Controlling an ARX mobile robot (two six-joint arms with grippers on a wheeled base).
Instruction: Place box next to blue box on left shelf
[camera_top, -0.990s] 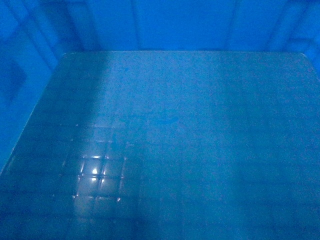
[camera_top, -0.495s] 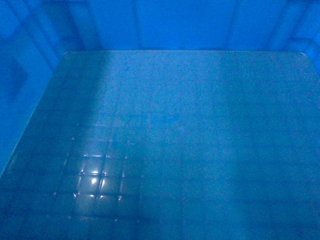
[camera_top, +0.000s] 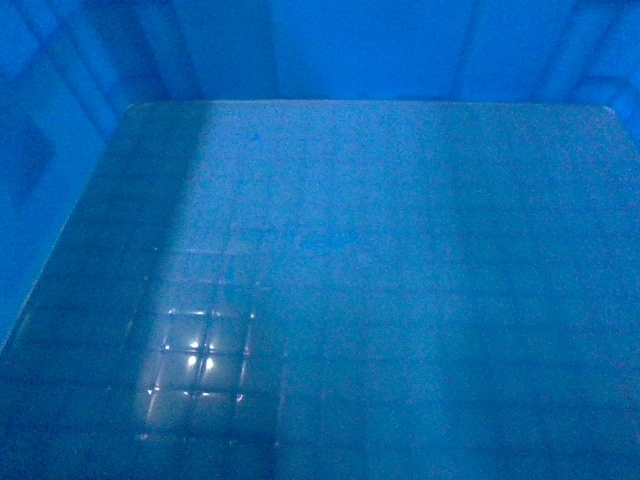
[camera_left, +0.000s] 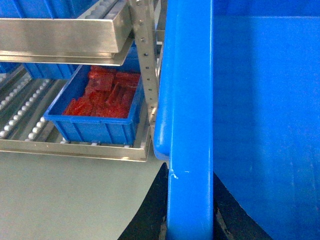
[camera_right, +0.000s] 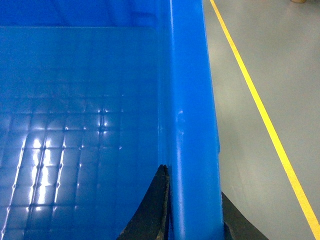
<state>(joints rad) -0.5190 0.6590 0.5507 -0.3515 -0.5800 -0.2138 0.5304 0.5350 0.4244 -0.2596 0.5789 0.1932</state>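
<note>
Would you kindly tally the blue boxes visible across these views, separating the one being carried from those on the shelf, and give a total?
Carried box, its rim between the left gripper fingers and the right gripper fingers: 1
Blue boxes on the metal shelf, one with red contents, another partly visible on the level above: 2
Total: 3

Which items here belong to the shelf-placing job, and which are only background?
Job:
box, empty
left gripper, straddling its rim
right gripper, straddling the opposite rim
blue box holding red parts
shelf

Background:
yellow floor line
</note>
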